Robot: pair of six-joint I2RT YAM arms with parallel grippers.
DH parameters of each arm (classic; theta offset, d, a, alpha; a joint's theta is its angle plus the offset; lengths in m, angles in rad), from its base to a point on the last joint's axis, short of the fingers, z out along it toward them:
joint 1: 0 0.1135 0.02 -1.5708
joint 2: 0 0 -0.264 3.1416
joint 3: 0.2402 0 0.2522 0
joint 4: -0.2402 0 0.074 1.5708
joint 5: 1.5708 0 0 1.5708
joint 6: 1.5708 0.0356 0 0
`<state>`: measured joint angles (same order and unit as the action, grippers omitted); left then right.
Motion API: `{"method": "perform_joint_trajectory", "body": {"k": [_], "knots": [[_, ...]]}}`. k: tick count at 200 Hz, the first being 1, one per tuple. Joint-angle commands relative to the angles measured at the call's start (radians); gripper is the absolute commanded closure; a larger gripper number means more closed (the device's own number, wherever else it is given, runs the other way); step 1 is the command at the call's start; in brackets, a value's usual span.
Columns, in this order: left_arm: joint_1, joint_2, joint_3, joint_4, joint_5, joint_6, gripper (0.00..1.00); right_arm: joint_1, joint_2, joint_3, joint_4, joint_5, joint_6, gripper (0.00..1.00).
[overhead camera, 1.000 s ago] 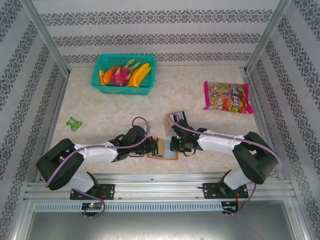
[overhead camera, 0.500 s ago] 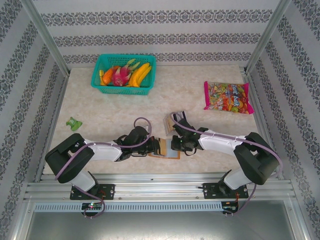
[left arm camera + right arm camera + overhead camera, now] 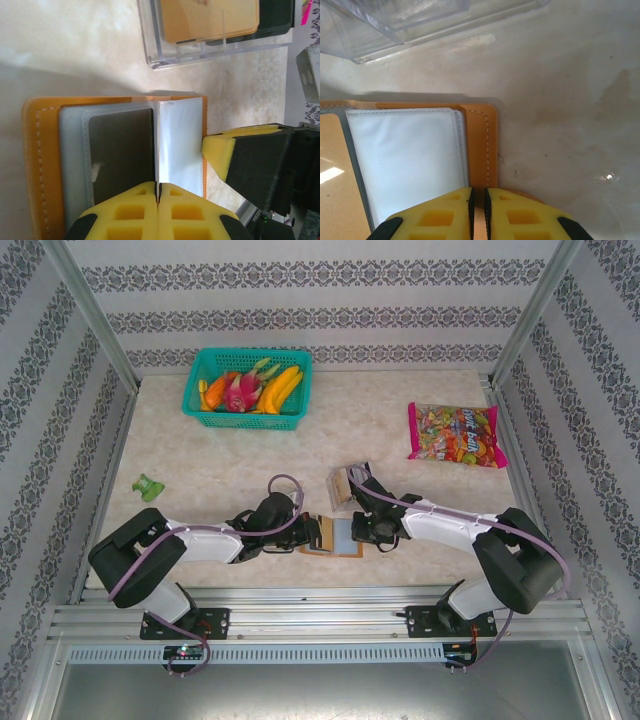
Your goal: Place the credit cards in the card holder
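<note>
The card holder (image 3: 340,538) lies open and flat on the table (image 3: 400,390). It is at 6 o'clock, close to the near edge, right between the two arms. It is orange-brown and has see-through pages inside.

The left gripper (image 3: 157,195) is on the 9 o'clock side of the card holder. Its yellow jaws are pressed tight together. The thin edge of one see-through page goes right into the crack between them, so it is pinching that page. A dark card (image 3: 120,155) sits inside the page next to it.

The right gripper (image 3: 479,220) is on the 3 o'clock side. Its jaws are very narrow, with only a thin gap. The orange edge of the cover is in that gap, so it is pinching the cover.

A clear box (image 3: 345,485) sits on the table just past the card holder, at its 12 o'clock. In the box are more cards, a tan card (image 3: 210,20) and another dark one (image 3: 276,12).

Far back at 11 o'clock is a green basket (image 3: 205,418) with fruit (image 3: 250,388) in it. At 2 o'clock lies a bright bag of sweets (image 3: 455,433). A small green thing (image 3: 150,486) is at 9 o'clock.
</note>
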<state>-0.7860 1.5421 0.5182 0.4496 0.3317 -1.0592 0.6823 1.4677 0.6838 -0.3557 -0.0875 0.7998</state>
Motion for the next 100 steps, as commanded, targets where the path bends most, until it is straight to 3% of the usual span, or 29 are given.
{"method": "perform_joint_trajectory", "body": {"k": [1,100], "knots": [[-0.015,0.009,-0.008,0.094,0.027,-0.001,1.0,-0.007,0.06,-0.026,-0.022,0.02,-0.013,0.84],[-0.021,0.03,-0.001,0.005,-0.004,0.004,1.0,-0.007,0.056,-0.029,-0.03,0.028,-0.019,0.84]]}}
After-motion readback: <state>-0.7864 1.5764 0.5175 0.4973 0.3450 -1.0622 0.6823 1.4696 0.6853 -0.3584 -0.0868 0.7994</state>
